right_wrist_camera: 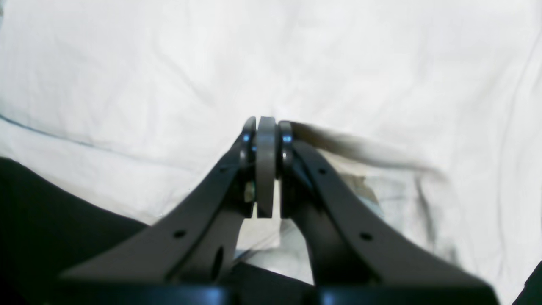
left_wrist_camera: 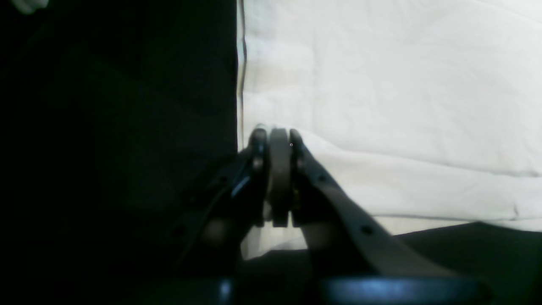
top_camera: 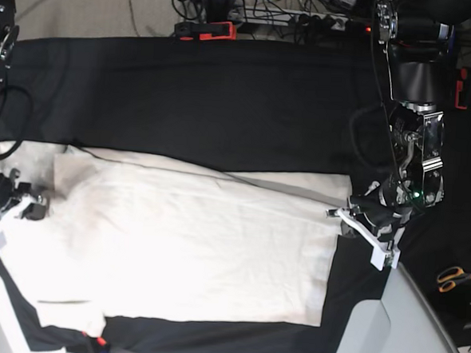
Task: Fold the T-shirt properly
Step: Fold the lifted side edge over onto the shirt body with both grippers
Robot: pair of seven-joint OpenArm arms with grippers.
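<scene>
The T-shirt lies spread flat on the black cloth that covers the bench, filling the lower half of the base view from the 9 o'clock edge across to about 3 o'clock. Its surface is pale cream and lightly wrinkled, with one long crease running from the upper left toward the right end. A short sleeve sticks out at about 7 o'clock, near the front edge of the cloth. The left end effector sits at the shirt's 3 o'clock end; in its wrist view the jaws are pressed together at the corner where the straight edge of the shirt meets the dark cloth, with a raised ridge of fabric running off to the right from the tips, so it looks pinched on the fabric. The right end effector is at the 9 o'clock end of the shirt; its jaws are likewise closed tight, with white fabric all around the tips and a lifted, shadowed fold trailing to the right of them, so it grips the shirt too. In the base view this end effector is partly cut by the frame edge. Orange-handled scissors lie off the cloth at about 4 o'clock, well apart from the shirt.
</scene>
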